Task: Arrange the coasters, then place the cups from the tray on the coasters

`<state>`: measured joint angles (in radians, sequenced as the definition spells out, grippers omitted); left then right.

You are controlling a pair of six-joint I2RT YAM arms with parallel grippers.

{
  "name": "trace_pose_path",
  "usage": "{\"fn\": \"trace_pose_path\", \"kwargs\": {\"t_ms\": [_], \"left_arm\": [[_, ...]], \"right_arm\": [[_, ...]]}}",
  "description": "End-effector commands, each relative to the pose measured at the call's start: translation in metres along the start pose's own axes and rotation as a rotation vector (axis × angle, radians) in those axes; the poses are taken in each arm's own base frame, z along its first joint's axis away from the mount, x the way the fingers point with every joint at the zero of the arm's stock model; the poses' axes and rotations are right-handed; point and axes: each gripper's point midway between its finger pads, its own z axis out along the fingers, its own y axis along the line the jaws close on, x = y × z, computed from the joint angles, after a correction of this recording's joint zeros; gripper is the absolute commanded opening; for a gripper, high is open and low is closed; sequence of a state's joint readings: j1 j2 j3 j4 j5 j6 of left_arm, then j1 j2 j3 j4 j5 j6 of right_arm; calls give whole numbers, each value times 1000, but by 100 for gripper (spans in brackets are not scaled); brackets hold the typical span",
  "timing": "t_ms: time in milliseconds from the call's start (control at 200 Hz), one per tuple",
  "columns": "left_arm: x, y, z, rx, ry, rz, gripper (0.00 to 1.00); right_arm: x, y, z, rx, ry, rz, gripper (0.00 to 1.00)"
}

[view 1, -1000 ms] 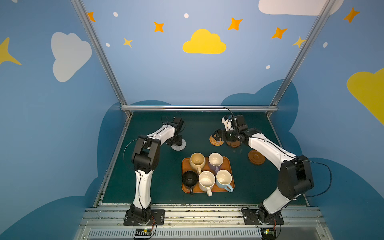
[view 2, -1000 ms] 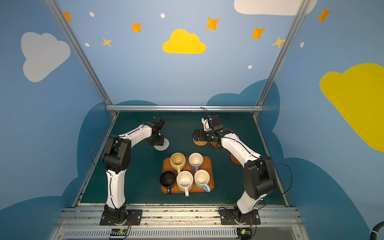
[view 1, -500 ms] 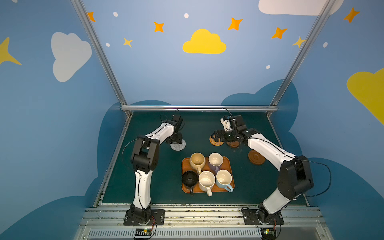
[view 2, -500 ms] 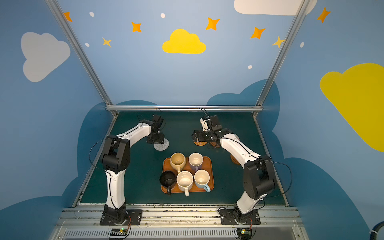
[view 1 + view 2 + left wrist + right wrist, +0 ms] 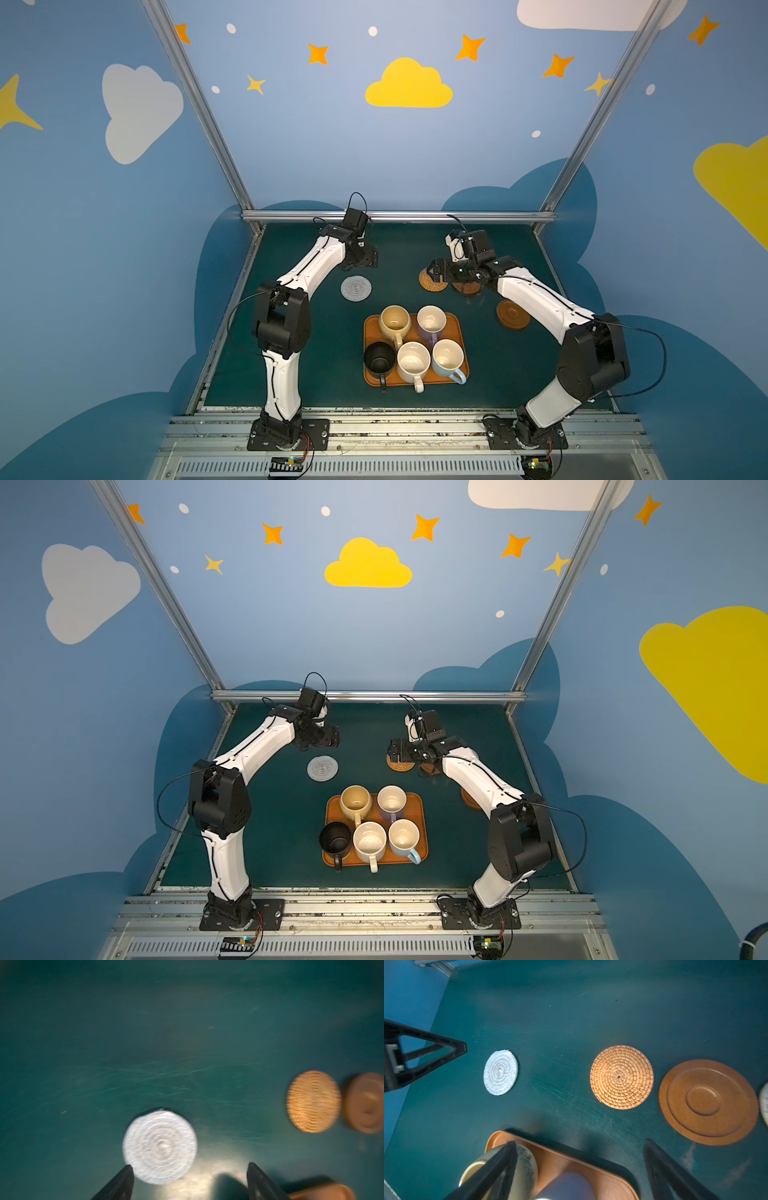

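Grey-white coaster (image 5: 355,288) lies flat just beside the spread, empty left tool (image 5: 368,262); right tool (image 5: 579,1141) likewise spread.

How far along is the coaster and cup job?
Not done yet: grey-white woven coaster, rattan coaster and wooden coaster lie flat on the mat. In hand: nothing; left pincer and right pincer open. Left: all five mugs sit on the tray, none on coasters.

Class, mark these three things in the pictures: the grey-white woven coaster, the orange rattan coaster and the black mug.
grey-white woven coaster (image 5: 356,288): in a top view, centre of its spiral.
orange rattan coaster (image 5: 621,1077): right wrist view, middle of its weave.
black mug (image 5: 379,357): in a top view, its dark inside.
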<state>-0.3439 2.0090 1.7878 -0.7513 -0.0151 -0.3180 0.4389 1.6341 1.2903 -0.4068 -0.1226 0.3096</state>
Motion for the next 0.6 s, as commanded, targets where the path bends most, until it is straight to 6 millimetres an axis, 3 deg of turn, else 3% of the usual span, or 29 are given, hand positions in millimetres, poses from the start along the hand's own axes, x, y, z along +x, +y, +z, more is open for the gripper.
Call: {"fn": "trace_pose_path", "kwargs": {"t_ms": [0,200,415,596], "left_arm": [[-2,-36,-1,164,1,11,88],[2,-68,19,270,39,-33,98],[8,-104,37,293,70,16,95],[11,-118,56,252,87,60,91]], "right_arm": [[-8,-9,-12,42,-20,7,94],[-5,-31,-7,101,7,49,93],[-1,-44,-6,141,125,119,86],[-1,-56,-6,158,153,126,84]]}}
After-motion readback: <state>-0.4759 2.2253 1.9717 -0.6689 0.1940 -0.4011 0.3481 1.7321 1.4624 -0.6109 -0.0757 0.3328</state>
